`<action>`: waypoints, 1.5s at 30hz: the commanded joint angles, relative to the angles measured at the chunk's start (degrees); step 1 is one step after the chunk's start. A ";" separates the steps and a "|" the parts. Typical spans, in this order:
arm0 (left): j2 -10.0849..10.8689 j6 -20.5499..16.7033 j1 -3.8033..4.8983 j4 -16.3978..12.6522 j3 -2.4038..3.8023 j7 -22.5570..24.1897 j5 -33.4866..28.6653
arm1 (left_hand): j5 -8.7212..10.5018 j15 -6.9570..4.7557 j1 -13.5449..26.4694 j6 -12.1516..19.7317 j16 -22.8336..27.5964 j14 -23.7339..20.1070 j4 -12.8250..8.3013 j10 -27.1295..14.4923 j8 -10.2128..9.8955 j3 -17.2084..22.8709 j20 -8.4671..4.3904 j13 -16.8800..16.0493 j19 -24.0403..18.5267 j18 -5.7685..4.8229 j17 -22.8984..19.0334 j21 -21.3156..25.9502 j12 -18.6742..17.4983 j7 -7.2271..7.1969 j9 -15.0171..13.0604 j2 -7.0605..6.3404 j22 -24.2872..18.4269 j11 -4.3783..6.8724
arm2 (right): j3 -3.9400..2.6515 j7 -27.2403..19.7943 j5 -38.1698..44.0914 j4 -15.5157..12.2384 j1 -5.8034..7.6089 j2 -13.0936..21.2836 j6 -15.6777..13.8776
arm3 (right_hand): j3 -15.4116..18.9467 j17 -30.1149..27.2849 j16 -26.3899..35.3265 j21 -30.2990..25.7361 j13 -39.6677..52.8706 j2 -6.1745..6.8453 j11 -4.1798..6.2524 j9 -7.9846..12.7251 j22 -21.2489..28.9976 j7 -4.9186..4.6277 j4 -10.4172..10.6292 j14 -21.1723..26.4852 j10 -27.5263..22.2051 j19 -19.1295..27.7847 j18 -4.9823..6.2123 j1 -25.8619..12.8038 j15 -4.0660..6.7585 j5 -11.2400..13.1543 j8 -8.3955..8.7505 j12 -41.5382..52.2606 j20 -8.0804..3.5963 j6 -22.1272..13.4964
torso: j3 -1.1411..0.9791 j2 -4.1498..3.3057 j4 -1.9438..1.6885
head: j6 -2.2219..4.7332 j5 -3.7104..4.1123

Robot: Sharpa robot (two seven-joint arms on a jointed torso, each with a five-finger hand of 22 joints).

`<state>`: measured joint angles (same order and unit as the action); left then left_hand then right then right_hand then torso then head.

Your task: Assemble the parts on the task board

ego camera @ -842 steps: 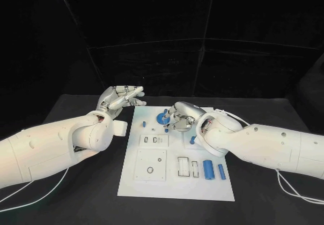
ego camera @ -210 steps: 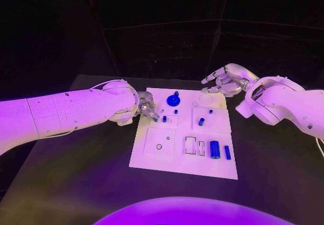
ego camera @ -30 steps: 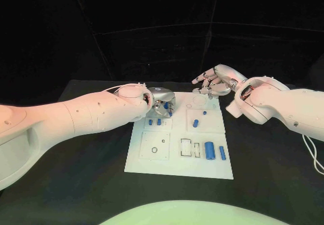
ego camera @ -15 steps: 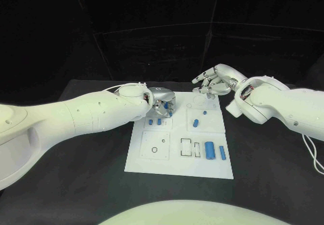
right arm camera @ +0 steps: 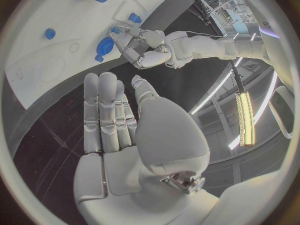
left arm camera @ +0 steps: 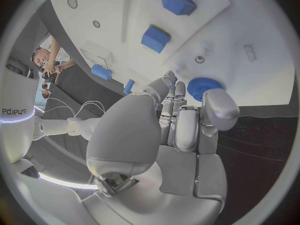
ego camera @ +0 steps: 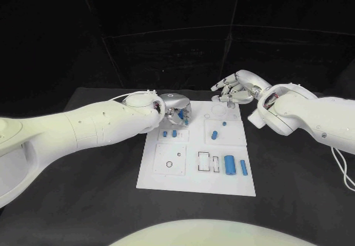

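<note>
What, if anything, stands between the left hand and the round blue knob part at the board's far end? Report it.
Nothing visible does. The left hand is already at the round blue knob part on the white task board, its fingers at a small blue part beside the knob.

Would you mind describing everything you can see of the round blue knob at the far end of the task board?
The round blue knob is a saturated blue disc with a ribbed rim, plastic by its look. It stands on the white task board near its far edge, on the left half. The left hand hangs over it with fingertips at a small blue part beside it; whether they truly grip that part cannot be told. In the right wrist view a small stub projects from its side. The right hand hovers apart, holding nothing.
</note>
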<state>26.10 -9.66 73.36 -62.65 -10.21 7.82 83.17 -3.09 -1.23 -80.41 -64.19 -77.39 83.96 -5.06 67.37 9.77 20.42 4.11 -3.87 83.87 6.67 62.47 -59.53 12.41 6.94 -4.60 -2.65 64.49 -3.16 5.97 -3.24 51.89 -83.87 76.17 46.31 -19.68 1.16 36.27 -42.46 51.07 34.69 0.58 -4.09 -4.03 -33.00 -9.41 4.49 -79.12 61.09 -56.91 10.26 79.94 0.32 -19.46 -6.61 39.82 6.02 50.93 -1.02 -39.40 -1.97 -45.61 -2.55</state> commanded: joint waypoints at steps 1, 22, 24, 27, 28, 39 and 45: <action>0.81 -2.55 0.16 -1.14 0.81 1.27 -2.79 | 0.01 -0.52 0.47 -0.46 -0.13 1.43 0.02 0.43 -0.17 0.36 -0.30 -0.08 0.48 -0.50 -0.08 -0.27 -0.26 -0.03 -0.05 -0.08 0.05 0.03 | -0.04 -0.71 -0.35 0.09 0.11 0.01 -0.73 | 0.05 -0.05 0.17 -0.16 -0.05 0.28 -0.05 0.03 0.05 0.04 0.41 0.19 -0.04 -0.07 0.29 0.49 -0.05 -0.32 -0.36 -0.20 0.10 -0.47 | -0.02 0.06 -0.10 | 0.05 -0.17; 8.48 1.27 -0.01 -4.81 1.91 -0.49 -4.91 | 0.02 -0.50 1.08 -0.84 -0.14 1.40 -0.12 0.97 -0.33 0.74 -0.29 -0.13 0.49 -0.56 -0.30 -0.50 -0.75 -0.05 -0.07 -0.47 0.32 0.04 | -0.04 -0.59 -0.47 0.76 0.11 0.12 -0.48 | -0.03 -1.14 2.08 -0.80 -0.92 0.40 -0.07 0.02 0.45 0.01 0.70 0.20 -0.10 -0.29 0.28 0.53 -0.08 -0.32 -0.38 -0.72 0.11 -0.49 | 0.03 -0.05 0.04 | 0.17 -0.92; 8.87 1.42 -0.13 -4.88 1.90 -0.58 -4.94 | 0.03 -0.52 1.19 -0.93 -0.14 1.39 -0.15 1.10 -0.36 0.82 -0.30 -0.15 0.50 -0.57 -0.35 -0.56 -0.86 -0.08 -0.08 -0.53 0.39 0.06 | -0.04 -0.60 -0.47 0.82 0.11 0.13 -0.50 | -0.09 -1.39 2.61 -1.01 -1.24 0.42 -0.08 0.02 0.57 0.01 0.78 0.20 -0.13 -0.36 0.28 0.59 -0.08 -0.32 -0.39 -0.94 0.12 -0.49 | 0.04 -0.04 0.05 | 0.15 -0.93; 9.19 1.61 -0.25 -4.95 1.90 -0.65 -4.96 | 0.03 -0.52 1.19 -0.93 -0.14 1.39 -0.15 1.10 -0.36 0.82 -0.30 -0.15 0.50 -0.57 -0.35 -0.56 -0.86 -0.08 -0.08 -0.53 0.39 0.06 | -0.04 -0.61 -0.48 0.89 0.11 0.14 -0.51 | -0.12 -1.41 2.86 -1.16 -1.47 0.45 -0.09 0.02 0.66 0.01 0.83 0.18 -0.14 -0.39 0.27 0.62 -0.09 -0.32 -0.39 -1.08 0.12 -0.50 | 0.07 -0.04 0.09 | 0.15 -0.98; 9.28 1.70 -0.29 -4.97 1.90 -0.70 -4.96 | 0.03 -0.53 1.27 -1.01 -0.15 1.39 -0.18 1.21 -0.37 0.88 -0.30 -0.16 0.48 -0.56 -0.37 -0.53 -0.93 -0.12 -0.09 -0.57 0.38 0.09 | -0.04 -0.62 -0.48 0.91 0.11 0.14 -0.52 | -0.12 -1.41 2.86 -1.16 -1.47 0.45 -0.09 0.02 0.66 0.01 0.83 0.18 -0.14 -0.39 0.27 0.62 -0.09 -0.32 -0.39 -1.08 0.12 -0.50 | 0.05 -0.05 0.09 | 0.10 -0.98; 9.31 2.60 -0.53 -4.64 1.88 -1.20 -4.98 | 0.03 -0.55 1.36 -1.09 -0.14 1.38 -0.21 1.31 -0.40 0.94 -0.31 -0.17 0.48 -0.56 -0.43 -0.57 -1.02 -0.16 -0.09 -0.65 0.43 0.12 | -0.04 -0.58 -0.48 0.98 0.10 0.10 -0.50 | -0.14 -1.42 3.10 -1.31 -1.70 0.49 -0.10 0.02 0.75 0.00 0.89 0.15 -0.14 -0.43 0.27 0.64 -0.10 -0.32 -0.40 -1.22 0.13 -0.49 | 0.00 -0.02 0.10 | -0.10 -1.04; 9.00 2.78 -0.70 -4.41 1.87 -1.17 -4.98 | 0.03 -0.55 1.36 -1.09 -0.14 1.38 -0.21 1.31 -0.40 0.94 -0.31 -0.17 0.48 -0.56 -0.43 -0.57 -1.02 -0.16 -0.09 -0.65 0.43 0.12 | -0.04 -0.57 -0.48 0.98 0.10 0.05 -0.48 | -0.14 -1.42 3.10 -1.31 -1.70 0.49 -0.10 0.02 0.75 0.00 0.89 0.15 -0.14 -0.43 0.27 0.64 -0.10 -0.32 -0.40 -1.22 0.13 -0.49 | -0.01 -0.03 0.13 | -0.11 -1.01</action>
<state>35.20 -7.66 72.62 -67.07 -8.38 6.92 78.54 -3.09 -1.43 -79.74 -64.79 -77.39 84.16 -5.37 68.28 9.31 21.04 4.11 -3.95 83.86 6.67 62.09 -59.73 11.75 6.75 -4.61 -3.34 64.83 -3.06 5.97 -3.35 51.58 -82.83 76.16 46.40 -19.75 1.03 34.92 -39.55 50.09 33.05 0.88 -4.09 -4.03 -32.30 -9.40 4.94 -79.13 61.10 -56.92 10.25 80.23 0.32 -19.46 -6.82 38.76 6.02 50.93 -1.03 -39.45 -1.85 -45.70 -3.59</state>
